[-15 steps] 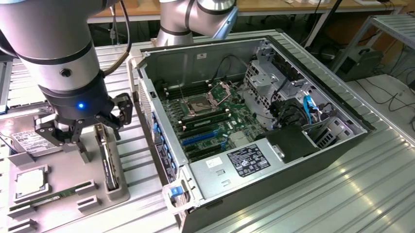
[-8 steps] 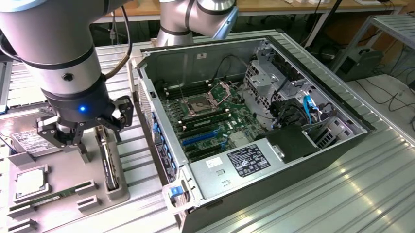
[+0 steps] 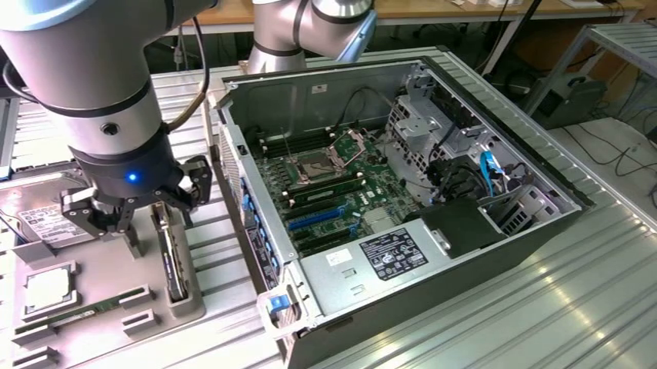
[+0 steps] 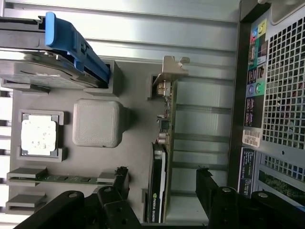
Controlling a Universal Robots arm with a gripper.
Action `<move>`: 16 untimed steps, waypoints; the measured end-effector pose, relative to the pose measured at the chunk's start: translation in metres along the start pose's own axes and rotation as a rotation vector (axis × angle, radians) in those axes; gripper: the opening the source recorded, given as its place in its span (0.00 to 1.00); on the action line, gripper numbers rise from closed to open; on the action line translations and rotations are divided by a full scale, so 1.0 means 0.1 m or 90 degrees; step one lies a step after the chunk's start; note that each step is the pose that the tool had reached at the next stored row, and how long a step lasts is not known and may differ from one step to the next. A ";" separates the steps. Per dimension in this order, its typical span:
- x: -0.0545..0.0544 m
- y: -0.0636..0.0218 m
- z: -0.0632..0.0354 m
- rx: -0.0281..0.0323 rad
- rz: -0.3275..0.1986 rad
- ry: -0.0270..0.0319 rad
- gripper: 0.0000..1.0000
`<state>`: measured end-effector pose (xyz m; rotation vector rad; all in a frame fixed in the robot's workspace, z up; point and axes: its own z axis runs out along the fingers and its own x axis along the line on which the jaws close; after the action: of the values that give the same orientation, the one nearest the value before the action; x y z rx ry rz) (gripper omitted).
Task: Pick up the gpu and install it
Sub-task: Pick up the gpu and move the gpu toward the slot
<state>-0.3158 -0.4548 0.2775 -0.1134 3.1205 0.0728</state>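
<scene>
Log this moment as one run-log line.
gripper: open, over gpu | gpu: on edge in gray tray, ungripped | computer case: open, gpu not installed

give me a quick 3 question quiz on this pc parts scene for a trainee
1. True or false: the gripper is shut on the gpu.
2. How does the gpu sit? A) lying flat, fan up B) standing on edge in the grey tray C) hanging from the gripper
3. Fill in: the slim green ___ lies in the tray near the processor chip.

Key
1. False: the gripper is open, with a finger on either side of the card and apart from it.
2. B
3. memory stick
</scene>
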 end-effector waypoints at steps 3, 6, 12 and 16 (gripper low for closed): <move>0.00 -0.005 0.027 0.0001 0.003 -0.0001 0.68; 0.00 -0.008 0.056 0.0004 0.014 -0.0007 0.68; 0.00 -0.034 0.093 0.0005 0.021 -0.0010 0.68; 0.01 -0.052 0.115 0.0005 0.021 -0.0010 0.68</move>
<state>-0.3158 -0.4595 0.2658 -0.0614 3.1212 0.0720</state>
